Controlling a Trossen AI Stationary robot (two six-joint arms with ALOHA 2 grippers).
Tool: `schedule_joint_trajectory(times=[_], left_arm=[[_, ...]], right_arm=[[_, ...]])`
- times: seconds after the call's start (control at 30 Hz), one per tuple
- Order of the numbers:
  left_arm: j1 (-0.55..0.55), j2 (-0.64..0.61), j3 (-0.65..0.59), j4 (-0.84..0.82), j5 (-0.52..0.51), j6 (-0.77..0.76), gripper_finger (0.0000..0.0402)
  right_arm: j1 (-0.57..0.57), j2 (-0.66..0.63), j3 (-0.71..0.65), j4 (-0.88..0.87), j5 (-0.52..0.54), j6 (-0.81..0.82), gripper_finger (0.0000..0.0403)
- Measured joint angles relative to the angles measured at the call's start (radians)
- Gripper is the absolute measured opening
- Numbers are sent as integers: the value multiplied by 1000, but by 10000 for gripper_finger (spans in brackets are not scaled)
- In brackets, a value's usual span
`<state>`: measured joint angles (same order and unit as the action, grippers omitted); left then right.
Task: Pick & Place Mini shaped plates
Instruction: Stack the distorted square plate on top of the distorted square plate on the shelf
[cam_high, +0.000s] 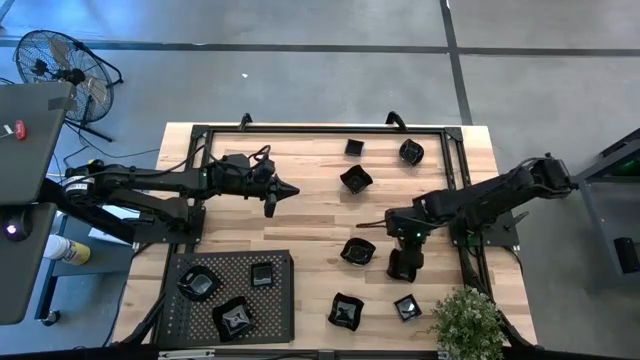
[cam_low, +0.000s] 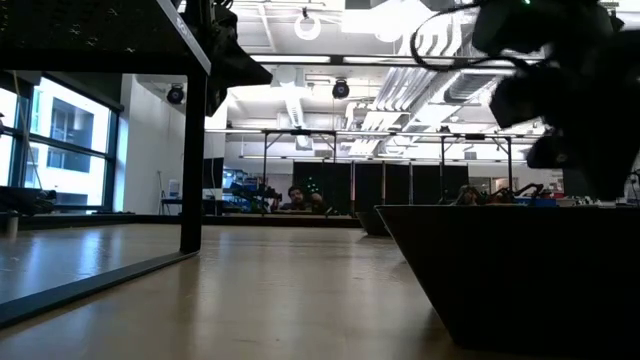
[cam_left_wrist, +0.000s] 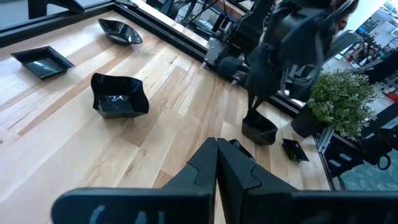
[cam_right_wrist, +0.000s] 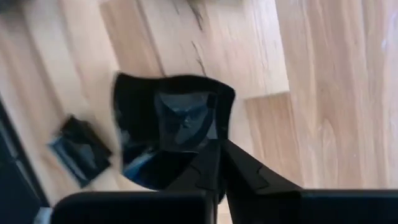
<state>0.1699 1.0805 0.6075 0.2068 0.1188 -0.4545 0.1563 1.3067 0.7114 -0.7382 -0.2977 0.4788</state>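
At centre right, the right gripper (cam_high: 404, 268) is clenched, empty, above a mini shaped plate (cam_right_wrist: 168, 134) — the left gripper (cam_high: 283, 190) is kept clenched, empty, upper centre.

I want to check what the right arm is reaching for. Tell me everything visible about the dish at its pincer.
The mini shaped plate is a small glossy black dish with wavy, angular sides and a faceted, reflective inside. It looks like glazed ceramic or hard plastic. The shut right pincer is above it, so it is not held yet. It rests on the wooden table, right of centre, with another small dish lying nearby.
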Motion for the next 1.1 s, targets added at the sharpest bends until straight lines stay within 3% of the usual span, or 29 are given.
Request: schedule_joint_trajectory(times=[0.3, 0.6, 0.7, 0.83, 1.0, 1.1], left_arm=[[0, 0, 0, 0, -2, 5, 1], [0, 0, 0, 0, -2, 5, 1], [0, 0, 0, 0, -1, 5, 1], [0, 0, 0, 0, -1, 4, 1], [0, 0, 0, 0, -1, 3, 1], [0, 0, 0, 0, -1, 1, 1]], right_arm=[[16, -2, 115, -104, 20, 11, 13], [88, 42, 3, 10, 107, -6, 131], [100, 69, -23, 70, 140, 17, 150], [101, 110, -37, 124, 126, 41, 121], [101, 118, -39, 149, 109, 70, 25], [101, 99, -39, 152, 105, 102, 12]])
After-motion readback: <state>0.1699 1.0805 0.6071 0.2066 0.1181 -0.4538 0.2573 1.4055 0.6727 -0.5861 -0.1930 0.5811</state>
